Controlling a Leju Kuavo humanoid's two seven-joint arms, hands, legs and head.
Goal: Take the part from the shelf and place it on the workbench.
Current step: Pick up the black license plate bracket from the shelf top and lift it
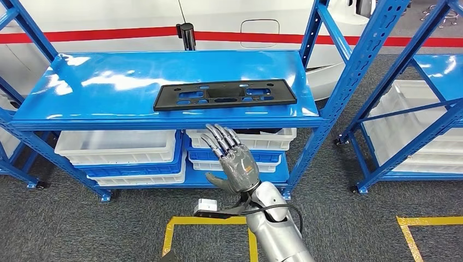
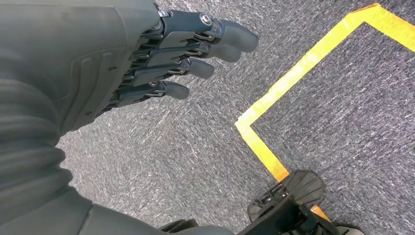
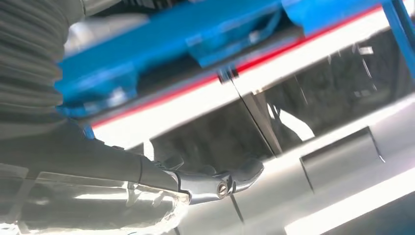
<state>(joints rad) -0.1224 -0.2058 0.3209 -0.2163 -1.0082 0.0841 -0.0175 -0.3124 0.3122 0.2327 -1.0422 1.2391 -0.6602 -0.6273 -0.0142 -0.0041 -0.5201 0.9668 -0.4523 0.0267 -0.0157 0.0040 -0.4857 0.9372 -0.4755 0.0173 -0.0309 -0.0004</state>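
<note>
flat black part (image 1: 225, 95) laid on the top board of the blue shelf (image 1: 109, 87) near its front edge, right hand (image 1: 232, 159) raised below that edge, fingers spread, nothing held, left hand (image 2: 147, 63) hung over grey carpet (image 2: 186, 156), fingers extended, nothing held

Blue shelf (image 3: 195, 44) motion-blurred, white bins (image 1: 117, 147) partly hidden under top shelf board
</note>
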